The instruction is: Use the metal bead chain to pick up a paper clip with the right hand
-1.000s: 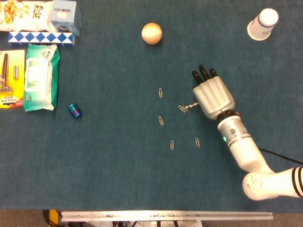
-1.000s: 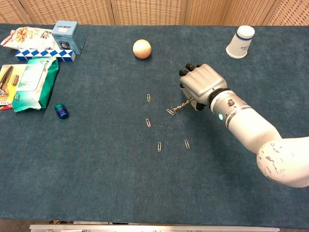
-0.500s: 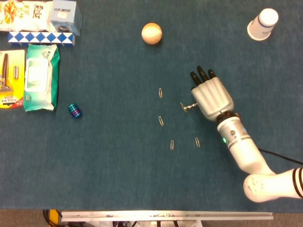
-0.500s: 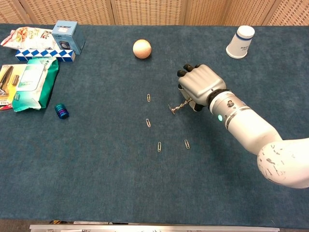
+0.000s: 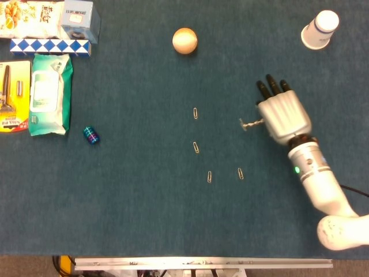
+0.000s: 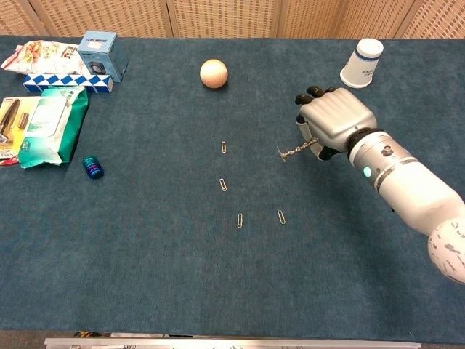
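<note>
On my dark blue cloth-covered table (image 5: 138,219) lie four small metal paper clips (image 5: 197,147), a tan wooden ball (image 5: 184,41), an upturned white paper cup (image 5: 319,29), a small blue cylinder (image 5: 91,134) and a green wet-wipes pack (image 5: 50,94).

The right hand (image 5: 281,116) (image 6: 333,122) hangs palm down, dark fingers (image 5: 271,86) curled, arm reaching in from the lower right.

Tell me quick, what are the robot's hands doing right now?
Left hand: not in either view.
Right hand: holding the metal bead chain, with a paper clip at its tip.
</note>
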Controlling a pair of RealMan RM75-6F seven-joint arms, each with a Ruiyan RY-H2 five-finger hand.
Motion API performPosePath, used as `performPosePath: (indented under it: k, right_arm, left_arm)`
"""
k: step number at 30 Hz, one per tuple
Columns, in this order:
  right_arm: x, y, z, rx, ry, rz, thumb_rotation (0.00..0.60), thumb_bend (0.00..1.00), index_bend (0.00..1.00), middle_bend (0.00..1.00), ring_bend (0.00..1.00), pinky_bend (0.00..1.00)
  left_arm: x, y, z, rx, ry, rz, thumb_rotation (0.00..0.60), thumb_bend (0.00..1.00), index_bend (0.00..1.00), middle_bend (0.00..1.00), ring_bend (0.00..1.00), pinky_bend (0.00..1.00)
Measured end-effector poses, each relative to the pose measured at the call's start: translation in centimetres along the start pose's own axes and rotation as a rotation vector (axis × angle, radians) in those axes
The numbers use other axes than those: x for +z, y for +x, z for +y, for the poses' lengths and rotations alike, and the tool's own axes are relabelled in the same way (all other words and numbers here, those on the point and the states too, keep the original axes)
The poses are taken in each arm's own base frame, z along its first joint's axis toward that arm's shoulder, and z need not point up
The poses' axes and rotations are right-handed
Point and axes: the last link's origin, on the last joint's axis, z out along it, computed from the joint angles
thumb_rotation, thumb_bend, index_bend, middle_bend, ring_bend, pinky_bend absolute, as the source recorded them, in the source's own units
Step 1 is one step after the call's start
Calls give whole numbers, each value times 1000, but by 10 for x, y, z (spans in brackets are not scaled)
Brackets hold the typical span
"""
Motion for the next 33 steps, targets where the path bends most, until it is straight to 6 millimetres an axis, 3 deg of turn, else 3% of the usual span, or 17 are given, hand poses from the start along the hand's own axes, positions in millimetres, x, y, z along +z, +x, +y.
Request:
performPosePath:
  k: [13,24,33]
  right_arm:
    - [0,-20,36,79,-84,-19,600,350,573,147,28,185]
    - [-2,-27,48,72,-100,-32,600,205,340,147,28,185]
    - [-28,-14,67,86,-131,67,600,203,327,147,28,185]
  left_arm:
    - [1,-2,0,7,7,-14,600,91,421,342,342,425]
    - [2,-2,1,9,7,-19,600,91,421,342,342,425]
    - [2,-4,5,-13,-30,-26,600,91,412,342,342,425]
